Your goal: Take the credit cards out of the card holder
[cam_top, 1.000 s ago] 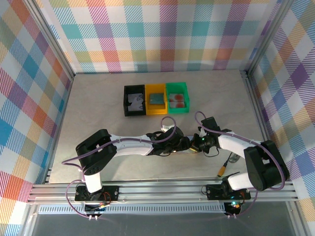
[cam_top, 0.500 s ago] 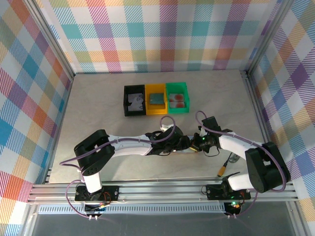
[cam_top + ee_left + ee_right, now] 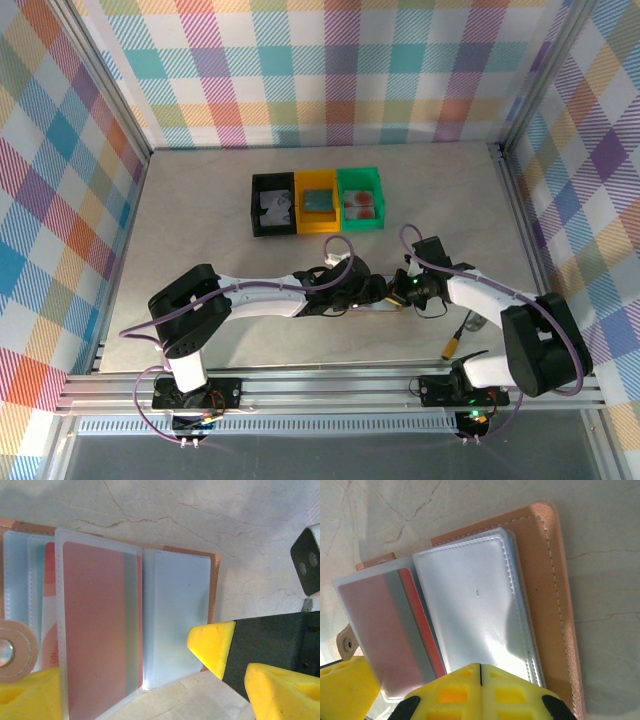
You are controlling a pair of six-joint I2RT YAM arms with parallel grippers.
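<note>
The card holder (image 3: pixel 555 580) lies open on the table, reddish-brown with clear sleeves fanned out. One raised sleeve holds a pale red credit card (image 3: pixel 95 630), and an orange-red card edge (image 3: pixel 422 625) shows behind it. My right gripper (image 3: pixel 480 676) is shut, its joined tips resting on the empty clear sleeve (image 3: pixel 475 610). In the left wrist view those tips (image 3: pixel 212 642) sit at the holder's right edge. My left gripper (image 3: pixel 155 695) stands open just above the holder, its fingers to either side of the sleeves, gripping nothing. From above, both grippers (image 3: pixel 365 292) (image 3: pixel 402 290) meet over the holder.
Three small bins stand in a row at the back: black (image 3: pixel 256 208), yellow (image 3: pixel 318 226) and green (image 3: pixel 378 190). They hold, in that order, a grey-white card, a teal card and a pale card with red spots. Checked walls enclose the table.
Hardly anything: the left arm's elbow has shifted a little. Both grippers stay over the holder as before.
</note>
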